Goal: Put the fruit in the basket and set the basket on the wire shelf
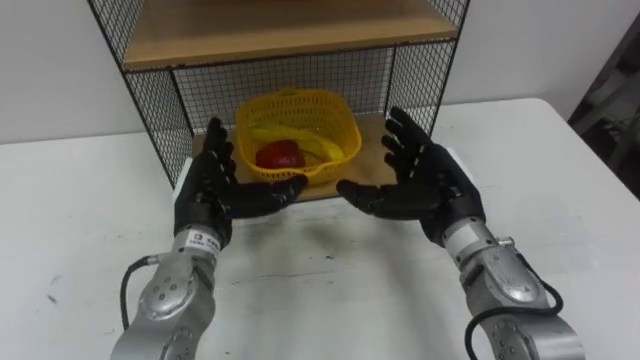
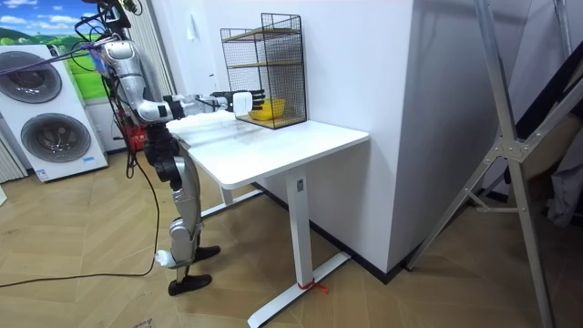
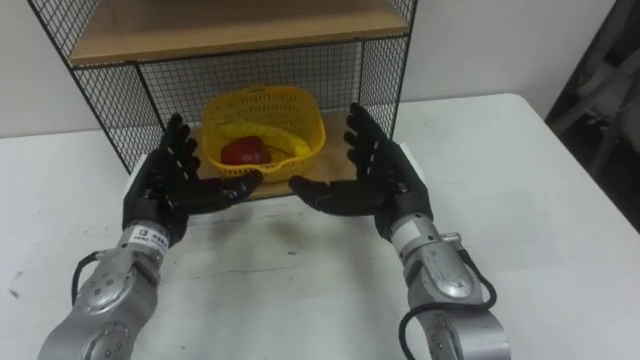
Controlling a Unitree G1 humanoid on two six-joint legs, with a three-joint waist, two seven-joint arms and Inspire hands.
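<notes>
Your left hand (image 1: 215, 190) and right hand (image 1: 425, 180): spread wide, palms facing each other, fingers straight, holding nothing, above the smooth white table (image 1: 90, 220). Basket (image 1: 290, 97): yellow plastic lattice, rounded, between and just beyond your hands, on the lower wooden board of the black wire shelf (image 1: 160, 100). Contents: one glossy red fruit (image 1: 280, 155), one curved yellow fruit (image 1: 315, 143).

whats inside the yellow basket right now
The yellow basket, standing on the wire shelf, holds a red fruit and a banana. The basket's wall covers their lower parts, so anything beneath them cannot be seen.
</notes>
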